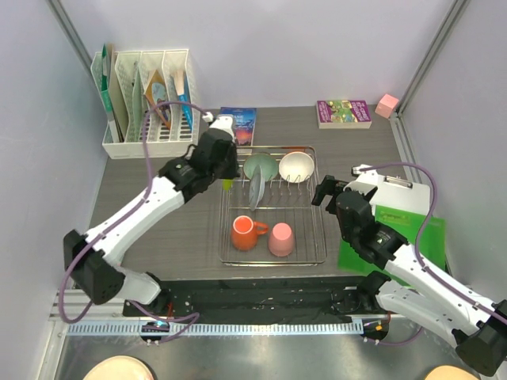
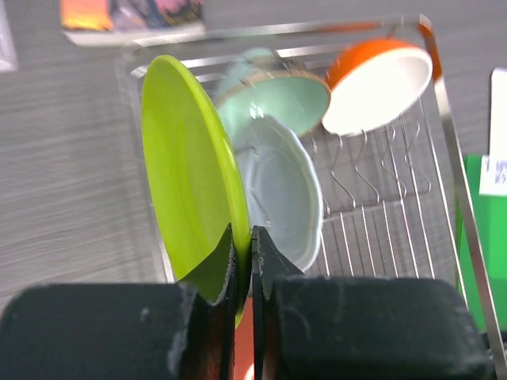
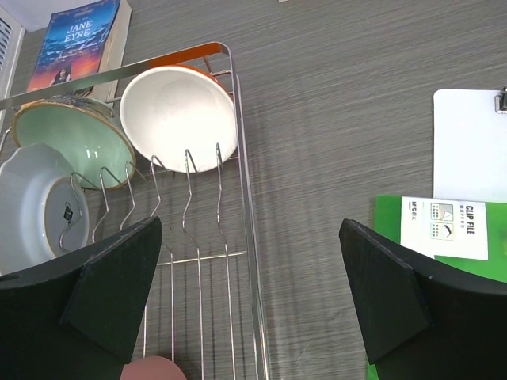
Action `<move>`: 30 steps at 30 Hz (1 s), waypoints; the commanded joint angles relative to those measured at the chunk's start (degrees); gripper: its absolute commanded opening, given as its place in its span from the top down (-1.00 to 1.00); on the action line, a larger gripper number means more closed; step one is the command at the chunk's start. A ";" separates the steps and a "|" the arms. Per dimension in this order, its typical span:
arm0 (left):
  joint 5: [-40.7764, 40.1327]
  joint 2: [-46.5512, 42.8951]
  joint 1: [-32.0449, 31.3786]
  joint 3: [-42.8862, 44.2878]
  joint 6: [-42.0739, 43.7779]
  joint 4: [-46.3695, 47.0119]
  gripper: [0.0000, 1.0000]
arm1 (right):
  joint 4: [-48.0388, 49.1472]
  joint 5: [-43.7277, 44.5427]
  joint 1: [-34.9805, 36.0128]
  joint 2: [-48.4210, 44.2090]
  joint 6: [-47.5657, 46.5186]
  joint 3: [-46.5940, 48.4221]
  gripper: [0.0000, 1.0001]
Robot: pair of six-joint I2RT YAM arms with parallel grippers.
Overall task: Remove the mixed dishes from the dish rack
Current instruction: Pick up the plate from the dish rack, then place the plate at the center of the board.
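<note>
One plate only: my left pincer (image 2: 242, 261) is clamped together on the rim of the lime-green plate (image 2: 186, 174), which hangs in the air over the left of the dish rack (image 2: 453, 166) in the wrist view. I judged a straight lift best, clear of the tines (image 2: 348, 174) and the white dish (image 2: 281, 186) beside it. My right pincer (image 3: 249, 237) hangs wide apart, holding nothing, by the rack's right rim.

My left pincer (image 2: 242, 236) pinches the rim of the lime-green plate (image 2: 186, 174), which hangs in my grip above the left side of the wire dish rack (image 1: 273, 264). The pale green bowl (image 1: 260, 166) and cream-white bowl (image 1: 296, 166) lean in the back tines. The orange mug (image 1: 244, 233) and pink cup (image 1: 280, 239) sit side by side in front.
</note>
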 commanded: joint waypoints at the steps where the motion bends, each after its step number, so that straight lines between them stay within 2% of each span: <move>1: -3.77 -9.10 1.40 1.87 2.60 -2.70 0.99 | 0.91 0.20 0.00 -1.69 0.79 -0.16 -0.99; 7: -15.19 -13.42 1.40 3.80 4.72 -12.27 0.99 | 1.44 -0.50 0.00 -0.73 1.41 -0.69 -0.99; 8: -20.17 -12.72 1.31 4.15 3.93 -15.85 1.00 | 1.53 -0.77 0.00 -0.55 1.67 -0.60 -0.99; 10: -24.94 -8.53 1.40 4.33 2.53 -19.91 1.00 | 1.97 -1.38 -0.09 -0.02 2.02 -0.95 -0.99; 12: -30.55 -4.83 1.31 3.98 -1.68 -26.83 1.00 | 2.06 -1.56 0.00 0.24 2.38 -1.04 -0.99; 15: -35.93 1.60 1.49 1.52 -9.33 -32.48 0.99 | 1.97 -2.17 -0.09 -0.11 2.73 -1.04 -0.99; 20: -34.72 10.29 3.94 0.90 -12.86 -31.45 0.99 | 2.32 -2.53 0.00 -0.90 3.34 -1.74 -0.99; 26: -36.83 20.49 6.76 5.38 -16.20 -33.56 0.99 | 2.06 -3.67 -0.09 -2.30 4.75 -2.44 -0.99; 30: -32.53 24.70 12.28 5.91 -15.15 -30.31 1.00 | 1.97 -3.49 0.00 -3.80 4.66 -3.41 -0.99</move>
